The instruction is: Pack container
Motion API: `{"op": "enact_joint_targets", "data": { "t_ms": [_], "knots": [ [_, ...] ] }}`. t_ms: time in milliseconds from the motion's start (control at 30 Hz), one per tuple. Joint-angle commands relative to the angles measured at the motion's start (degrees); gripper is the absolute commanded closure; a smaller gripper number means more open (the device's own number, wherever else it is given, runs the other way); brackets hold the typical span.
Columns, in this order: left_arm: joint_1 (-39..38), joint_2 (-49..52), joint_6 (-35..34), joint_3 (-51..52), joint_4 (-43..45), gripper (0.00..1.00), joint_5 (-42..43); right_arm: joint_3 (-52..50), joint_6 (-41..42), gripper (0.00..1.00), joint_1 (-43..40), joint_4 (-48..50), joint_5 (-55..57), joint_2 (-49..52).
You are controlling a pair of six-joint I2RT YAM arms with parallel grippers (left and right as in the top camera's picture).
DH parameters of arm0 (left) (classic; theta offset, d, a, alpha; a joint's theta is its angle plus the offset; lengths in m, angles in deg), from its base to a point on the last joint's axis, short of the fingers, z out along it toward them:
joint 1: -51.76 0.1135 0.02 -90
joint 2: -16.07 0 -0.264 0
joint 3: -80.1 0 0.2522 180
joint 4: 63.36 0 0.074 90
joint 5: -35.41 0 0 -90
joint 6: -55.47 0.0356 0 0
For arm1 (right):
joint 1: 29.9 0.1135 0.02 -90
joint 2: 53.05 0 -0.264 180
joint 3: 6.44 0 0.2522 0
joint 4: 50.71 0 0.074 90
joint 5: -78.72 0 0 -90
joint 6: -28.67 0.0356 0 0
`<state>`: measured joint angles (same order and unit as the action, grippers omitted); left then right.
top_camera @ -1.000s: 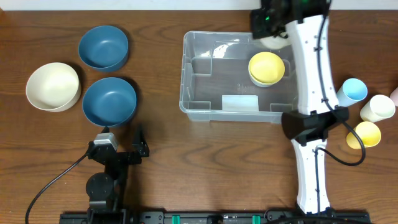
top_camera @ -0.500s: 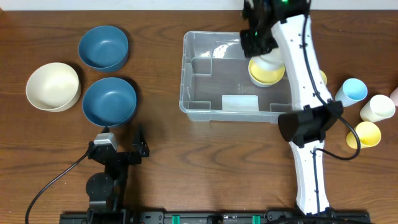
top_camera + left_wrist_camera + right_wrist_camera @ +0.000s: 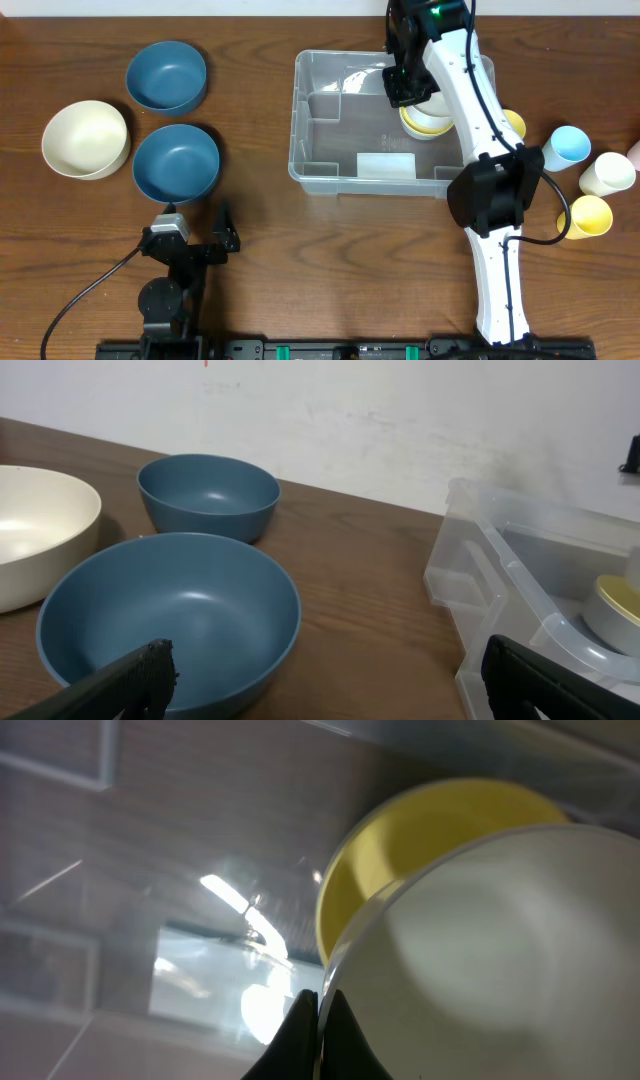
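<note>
The clear container (image 3: 330,170) sits at the table's top centre; its left wall shows in the left wrist view (image 3: 470,575). A yellow bowl (image 3: 425,128) lies inside it at the right, also seen in the right wrist view (image 3: 400,850). My right gripper (image 3: 410,85) is shut on the rim of a white bowl (image 3: 490,960) and holds it right over the yellow bowl, inside the container. My left gripper (image 3: 320,680) is open and empty, low over the table beside a blue bowl (image 3: 170,615).
A second blue bowl (image 3: 166,76) and a cream bowl (image 3: 85,138) stand at the left, with the near blue bowl (image 3: 176,162) beside them. Cups stand right of the container: blue (image 3: 570,146), white (image 3: 608,174), yellow (image 3: 588,215) and another yellow (image 3: 513,124).
My right arm has moved down into the container, carrying the white bowl from the far right corner to just over the yellow bowl. The left arm has not moved.
</note>
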<state>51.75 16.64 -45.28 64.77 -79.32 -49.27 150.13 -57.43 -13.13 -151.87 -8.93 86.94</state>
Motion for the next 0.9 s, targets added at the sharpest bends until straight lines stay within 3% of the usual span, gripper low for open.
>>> {"op": "enact_joint_targets", "data": {
  "t_ms": [0, 100, 233, 333, 467, 600, 767, 867],
  "knots": [
    [0.1, -0.3, -0.5, 1.3, -1.4, 0.02, 0.0, -2.8, 0.3, 0.99, 0.2, 1.9, 2.4, -1.0],
    [0.1, -0.3, -0.5, 1.3, -1.4, 0.02, 0.0, -5.0, 0.3, 0.96, -0.2, 4.2, 2.4, -1.0],
    [0.1, -0.3, -0.5, 1.3, -1.4, 0.02, 0.0, -6.5, -0.2, 0.64, -0.7, 5.7, 2.4, -1.0],
    [0.1, -0.3, -0.5, 1.3, -1.4, 0.02, 0.0, -6.5, -0.4, 0.58, -0.7, 6.3, 2.4, -1.0],
    [0.1, -0.3, -0.5, 1.3, -1.4, 0.02, 0.0, -5.9, -0.5, 0.59, -0.6, 5.9, 1.7, -1.0],
    [0.1, -0.3, -0.5, 1.3, -1.4, 0.02, 0.0, -5.8, -1.3, 0.8, 0.1, 5.1, -0.2, -1.4],
    [0.1, -0.3, -0.5, 1.3, -1.4, 0.02, 0.0, -5.8, -2.3, 0.95, 2.1, 4.9, -1.3, -1.6],
    [0.1, -0.3, -0.5, 1.3, -1.4, 0.02, 0.0, -5.9, -2.5, 0.99, 3.1, 5.6, -1.3, -1.6]
  ]
}}
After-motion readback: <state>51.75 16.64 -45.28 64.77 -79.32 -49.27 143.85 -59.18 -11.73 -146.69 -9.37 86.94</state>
